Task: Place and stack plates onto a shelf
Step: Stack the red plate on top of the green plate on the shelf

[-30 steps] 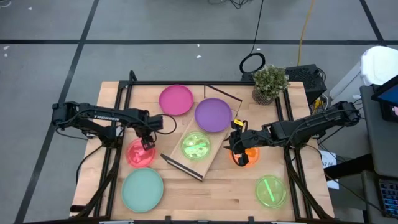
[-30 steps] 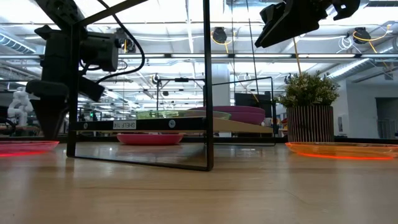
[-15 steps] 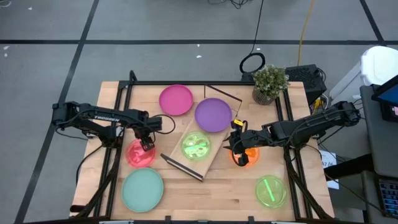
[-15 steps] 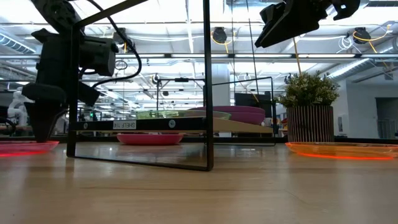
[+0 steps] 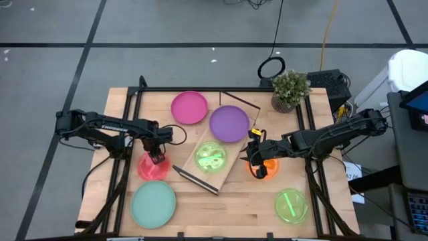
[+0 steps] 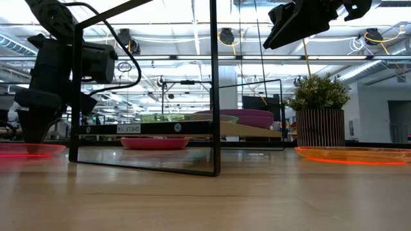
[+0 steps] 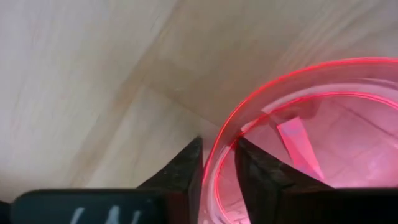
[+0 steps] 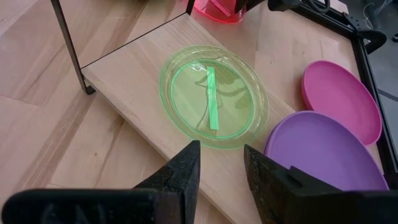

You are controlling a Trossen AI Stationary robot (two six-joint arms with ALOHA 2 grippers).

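A translucent red plate [image 5: 148, 169] lies flat on the table's left side, and my left gripper [image 5: 155, 159] stands over its far rim, shut on it. The shelf [image 5: 221, 175] lies slanted at the table's middle. It carries a lime green plate [image 5: 211, 156], and a purple plate [image 5: 229, 123] overlaps its far end. A magenta plate [image 5: 189, 107] lies at the back and a mint plate [image 5: 153, 204] at the near left. My right gripper [image 5: 252, 155] hangs open and high, right of the shelf, beside an orange plate [image 5: 267, 169]. My left gripper has the red plate's rim [image 7: 219, 152] between its two fingers, one finger [image 7: 186, 171] outside the plate and the other [image 7: 255, 171] inside it. The fingers come from above, pointing down. The plate lies flat on the table.
A second lime green plate [image 5: 291, 204] lies at the near right. A potted plant [image 5: 289, 88] stands at the back right corner. Black frame rails [image 5: 130, 114] run along the table's sides. The shelf's thin black end frame [image 6: 214, 90] stands upright near the middle.
My left gripper has come down and a little toward the table's near-left, onto the red plate's rim. The plate has shifted slightly to the right.
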